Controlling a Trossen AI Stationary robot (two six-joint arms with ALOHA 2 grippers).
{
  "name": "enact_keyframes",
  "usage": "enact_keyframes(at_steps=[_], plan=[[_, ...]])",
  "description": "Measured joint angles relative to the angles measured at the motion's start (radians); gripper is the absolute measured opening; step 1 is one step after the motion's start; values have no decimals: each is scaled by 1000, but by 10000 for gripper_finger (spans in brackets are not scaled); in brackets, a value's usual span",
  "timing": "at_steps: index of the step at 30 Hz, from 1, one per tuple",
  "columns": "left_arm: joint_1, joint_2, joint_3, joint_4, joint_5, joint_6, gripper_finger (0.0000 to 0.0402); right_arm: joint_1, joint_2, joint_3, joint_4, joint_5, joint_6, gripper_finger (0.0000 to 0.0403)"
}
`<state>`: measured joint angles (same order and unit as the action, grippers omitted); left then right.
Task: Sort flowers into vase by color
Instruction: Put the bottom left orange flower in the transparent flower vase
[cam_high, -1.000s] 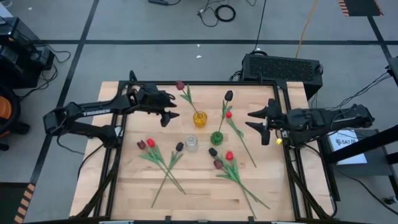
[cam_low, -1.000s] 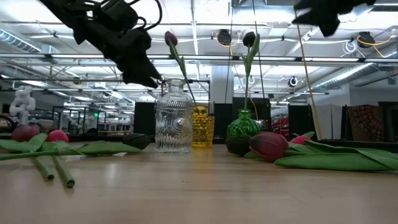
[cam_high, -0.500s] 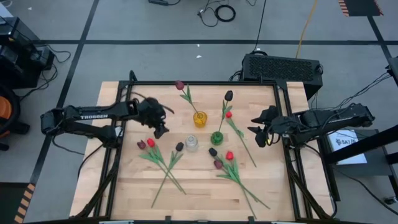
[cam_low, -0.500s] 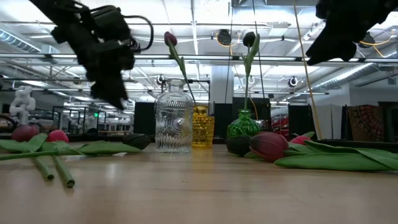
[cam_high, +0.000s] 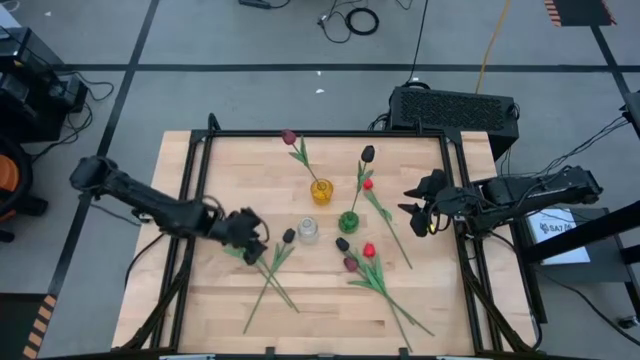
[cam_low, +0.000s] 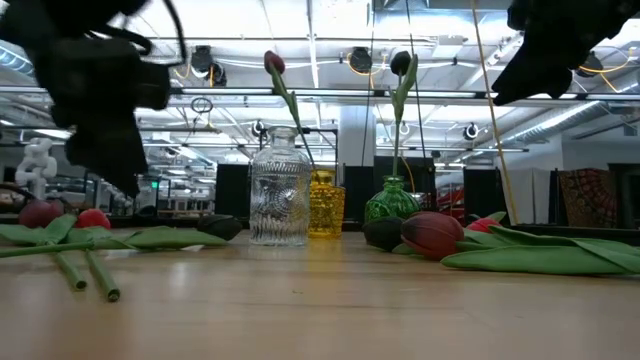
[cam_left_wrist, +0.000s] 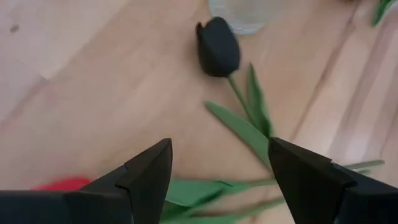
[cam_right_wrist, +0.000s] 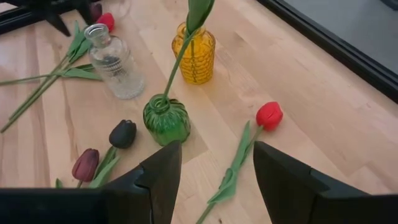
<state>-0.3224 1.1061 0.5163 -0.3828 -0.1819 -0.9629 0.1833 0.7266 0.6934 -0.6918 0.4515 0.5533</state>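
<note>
Loose tulips lie flat on the table in two clusters. In the left cluster is a black-headed one (cam_left_wrist: 217, 55) with green leaves (cam_left_wrist: 244, 127) and a red head (cam_left_wrist: 62, 184). The right cluster (cam_high: 358, 255) has red, maroon and black heads. Another red tulip (cam_right_wrist: 268, 115) lies by the green vase (cam_right_wrist: 166, 119). That vase holds a black tulip (cam_high: 368, 154). The yellow vase (cam_high: 321, 191) holds a maroon one (cam_high: 289, 137). The clear vase (cam_high: 308, 231) holds none. My left gripper (cam_left_wrist: 219, 168) is open just above the left cluster's stems. My right gripper (cam_right_wrist: 216, 168) is open near the table's right edge.
The three small glass vases stand close together mid-table, between the two flower clusters. A black frame (cam_high: 200, 190) runs around the wooden tabletop. Bare wood lies along the near edge (cam_high: 320, 325) and in the far-left corner (cam_high: 240, 160).
My left gripper has swung from beside the yellow vase toward the near edge and down, ending low over the left flower cluster. My right gripper has come down a little and then held still. No flower has moved.
</note>
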Motion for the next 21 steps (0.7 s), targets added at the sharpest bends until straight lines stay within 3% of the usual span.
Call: enact_keyframes(at_steps=[9,21], plan=[[-230,5,1,-120,-164,-382,271,0,0,0,22,2,-39,192],[-265,120,1,-159,-163,-612,271,0,0,0,34,2,-71,192]])
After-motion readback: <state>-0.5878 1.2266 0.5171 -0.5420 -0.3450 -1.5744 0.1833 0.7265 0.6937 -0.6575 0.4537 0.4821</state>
